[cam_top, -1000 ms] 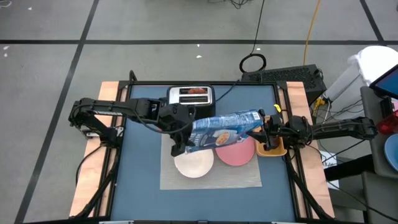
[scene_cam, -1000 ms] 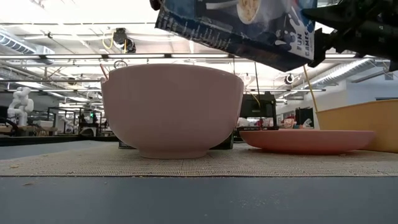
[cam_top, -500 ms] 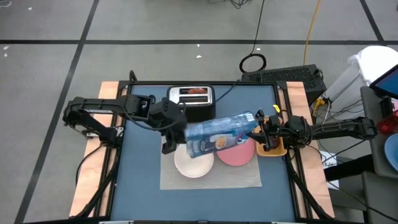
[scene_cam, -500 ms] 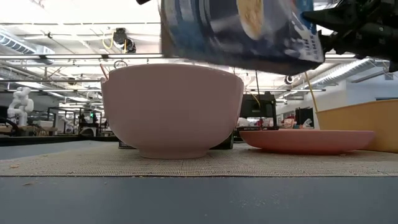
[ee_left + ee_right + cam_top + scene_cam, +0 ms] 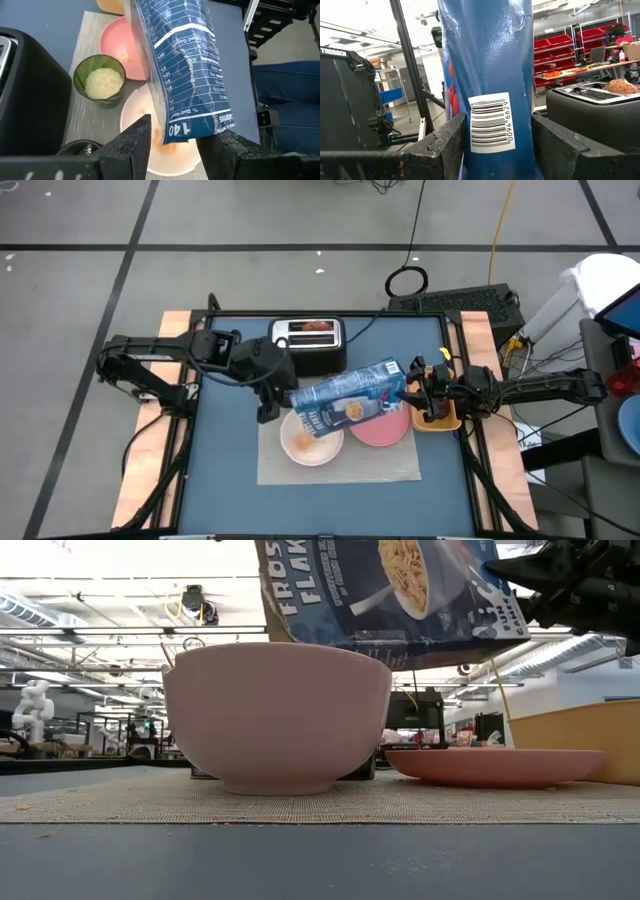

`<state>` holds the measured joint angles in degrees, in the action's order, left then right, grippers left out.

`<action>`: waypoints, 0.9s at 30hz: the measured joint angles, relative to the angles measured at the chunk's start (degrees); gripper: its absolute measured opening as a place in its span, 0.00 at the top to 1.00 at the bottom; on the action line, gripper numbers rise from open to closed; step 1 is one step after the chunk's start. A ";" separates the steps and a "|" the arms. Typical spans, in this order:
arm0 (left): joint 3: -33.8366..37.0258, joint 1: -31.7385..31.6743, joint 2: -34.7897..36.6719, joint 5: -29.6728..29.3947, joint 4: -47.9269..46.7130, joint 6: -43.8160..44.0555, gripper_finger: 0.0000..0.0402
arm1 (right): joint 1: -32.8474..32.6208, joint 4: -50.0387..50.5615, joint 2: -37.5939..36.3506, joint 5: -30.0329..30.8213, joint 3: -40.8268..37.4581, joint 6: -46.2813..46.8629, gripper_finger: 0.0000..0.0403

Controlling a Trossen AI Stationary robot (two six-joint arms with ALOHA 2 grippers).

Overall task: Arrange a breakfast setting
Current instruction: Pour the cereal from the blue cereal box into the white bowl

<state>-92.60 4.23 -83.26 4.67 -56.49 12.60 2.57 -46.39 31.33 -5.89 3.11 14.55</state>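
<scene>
Pouring is in hand. Left tool (image 5: pixel 268 412), left of centre, fingers apart and empty. Blue cereal box (image 5: pixel 348 392) tilts over white bowl (image 5: pixel 305 442) (flakes inside), clamped by right tool (image 5: pixel 412 388). Next, I judge: upright it.

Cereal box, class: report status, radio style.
Right gripper clamps cereal box, tilted over white bowl. Left gripper open beside it. Cereal in bowl. Nothing blocking.

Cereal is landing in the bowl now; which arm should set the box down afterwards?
Right. The right gripper already clamps the box at its end, tilted over the bowl. The left gripper sits open beside the box, holding nothing.
</scene>
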 joint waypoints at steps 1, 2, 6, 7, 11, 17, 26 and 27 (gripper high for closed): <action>0.00 0.04 -0.04 0.02 0.06 0.23 0.62 | 0.00 -0.01 0.00 -0.05 0.00 0.00 0.51; 0.00 0.04 -0.05 0.02 0.33 0.57 0.62 | 0.00 -0.01 0.00 -0.14 0.00 0.00 0.51; -0.02 -0.01 -0.05 -0.12 2.64 0.93 0.62 | 0.00 -0.09 0.00 -0.15 0.00 0.00 0.51; -0.02 -0.02 -0.05 -0.15 3.02 0.69 0.62 | 0.00 -0.09 0.00 -0.15 0.00 0.00 0.51; -0.02 0.02 -0.05 -0.19 4.74 -0.99 0.62 | -0.02 -0.24 0.00 -0.12 0.00 0.00 0.51; -0.02 -0.02 -0.07 -1.03 7.71 -2.62 0.62 | -0.02 -0.42 0.00 -0.09 0.00 0.00 0.51; 0.05 0.06 -0.07 -1.92 7.86 -2.40 0.62 | -0.04 -2.56 0.04 0.07 0.00 -0.02 0.51; 0.46 0.22 -0.07 -1.92 8.38 -2.03 0.62 | -0.03 -3.48 0.04 0.07 0.00 -0.01 0.51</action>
<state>-92.13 4.45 -83.33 2.74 -48.11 10.57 2.53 -49.87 31.38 -5.82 3.11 14.53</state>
